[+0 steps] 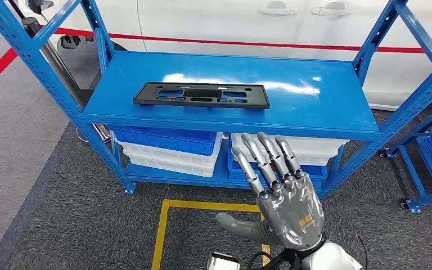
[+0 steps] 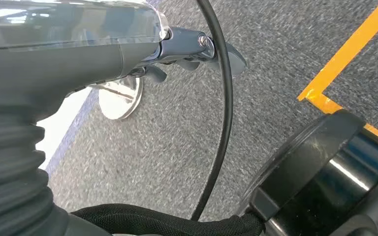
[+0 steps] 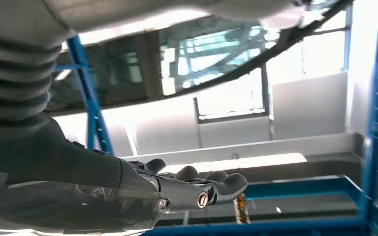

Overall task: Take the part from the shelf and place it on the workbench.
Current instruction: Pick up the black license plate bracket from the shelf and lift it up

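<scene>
one flat black slotted part (image 1: 201, 94) lies on the blue shelf (image 1: 315, 107).

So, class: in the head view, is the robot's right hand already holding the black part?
No: the right hand is raised with fingers spread and empty, while the part lies flat on the shelf.

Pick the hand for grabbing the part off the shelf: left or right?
Right. The right hand is raised in front of the shelf, fingers spread and holding nothing, well short of the black part. The left hand hangs low over the carpet, pointing at the floor.
</scene>
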